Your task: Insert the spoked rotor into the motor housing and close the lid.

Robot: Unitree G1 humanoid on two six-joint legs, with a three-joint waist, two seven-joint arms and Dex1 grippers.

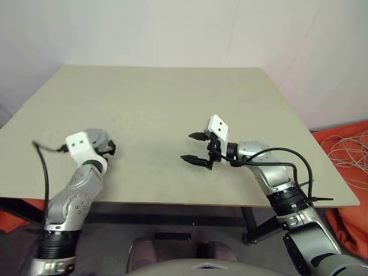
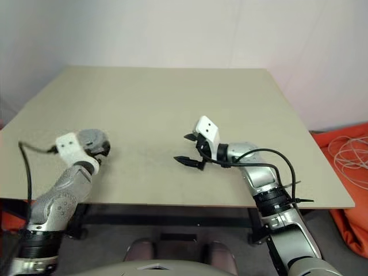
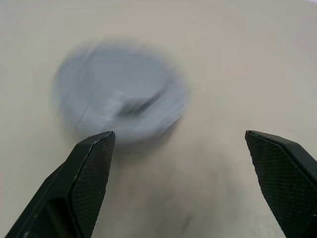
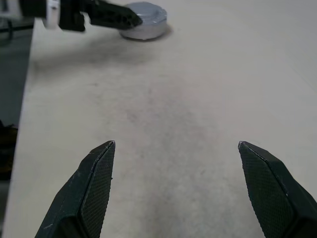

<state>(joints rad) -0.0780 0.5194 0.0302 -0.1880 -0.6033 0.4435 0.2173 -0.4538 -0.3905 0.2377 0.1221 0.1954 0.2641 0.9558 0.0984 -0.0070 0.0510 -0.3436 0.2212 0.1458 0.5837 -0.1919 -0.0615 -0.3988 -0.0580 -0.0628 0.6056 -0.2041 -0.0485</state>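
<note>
The motor housing [image 4: 146, 31], a short silver-grey cylinder, stands near the table's left front. The grey lid [image 3: 124, 101] lies on top of it, with a small dark mark off its centre. The spoked rotor is hidden. My left gripper [image 3: 178, 135] is open just short of the housing, and nothing sits between its fingers [image 3: 91, 173]. In the left eye view it [image 1: 109, 148] is right beside the housing [image 1: 99, 137]. My right gripper [image 1: 194, 148] hovers open and empty over the table's middle front, pointing left toward the housing.
The beige table [image 1: 172, 98] is bare around the housing. Its front edge runs just under both arms. Orange cloth and pale cables [image 1: 351, 152] lie on the floor to the right of the table.
</note>
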